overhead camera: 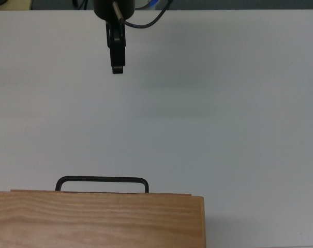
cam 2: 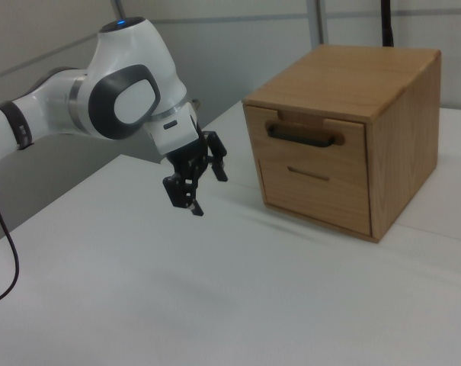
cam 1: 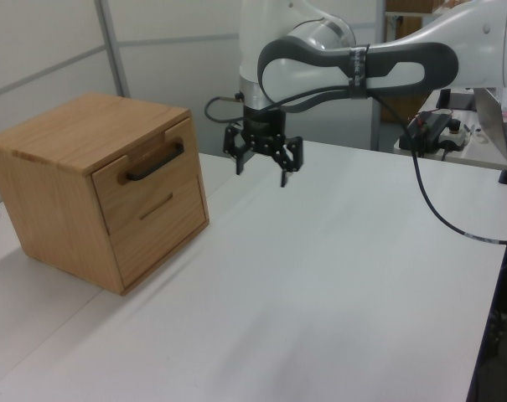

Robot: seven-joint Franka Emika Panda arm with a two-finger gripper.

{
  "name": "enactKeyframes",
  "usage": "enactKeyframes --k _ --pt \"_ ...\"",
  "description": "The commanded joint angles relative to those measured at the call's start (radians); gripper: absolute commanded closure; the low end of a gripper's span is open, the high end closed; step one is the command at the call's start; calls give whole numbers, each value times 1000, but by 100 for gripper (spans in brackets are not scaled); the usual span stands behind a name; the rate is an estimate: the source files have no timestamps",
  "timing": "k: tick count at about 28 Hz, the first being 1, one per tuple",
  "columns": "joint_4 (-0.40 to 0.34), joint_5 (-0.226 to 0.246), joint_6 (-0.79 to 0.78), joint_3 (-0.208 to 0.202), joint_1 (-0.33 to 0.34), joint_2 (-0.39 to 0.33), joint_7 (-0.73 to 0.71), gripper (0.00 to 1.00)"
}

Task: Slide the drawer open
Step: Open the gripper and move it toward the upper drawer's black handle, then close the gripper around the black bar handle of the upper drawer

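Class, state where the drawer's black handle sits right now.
In the left view, the black handle crosses the closed drawer high on the cabinet's front, at the left view's left, clear of the gripper.

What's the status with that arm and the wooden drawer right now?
Gripper open, above the table, short of the cabinet. Drawer shut, handle untouched. Nothing in between.

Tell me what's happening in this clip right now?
A Franka arm is setting up to open the top drawer of a wooden cabinet on a white table. The drawer is shut, flush with the cabinet front, and its black bar handle is untouched. The end effector hovers above the table with its fingers open, holding nothing, clearly apart from the cabinet and facing its handle side.
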Motion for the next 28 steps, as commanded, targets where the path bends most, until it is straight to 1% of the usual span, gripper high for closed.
enactKeyframes --k 1,5,6,10,11,14,17,20,21,24,25,26,28 --pt "-16 15 167 -3 4 44 108 0" --pt "-14 14 283 -2 5 81 150 0" --pt "-14 17 348 -2 5 107 157 0" --pt "-14 18 504 0 4 144 159 0" --pt "-14 27 573 -2 4 165 159 0" --pt "-14 43 655 -2 1 191 159 0" --pt "-11 38 771 -2 -1 230 157 0" --pt "7 41 862 -2 -5 265 156 0" --pt "9 35 908 -2 -5 288 154 0" --pt "13 32 971 -2 -5 317 151 0" --pt "24 32 997 -2 -5 329 151 0" --pt "44 34 1050 -2 -5 357 148 0" --pt "55 34 1106 -2 -7 385 147 0"
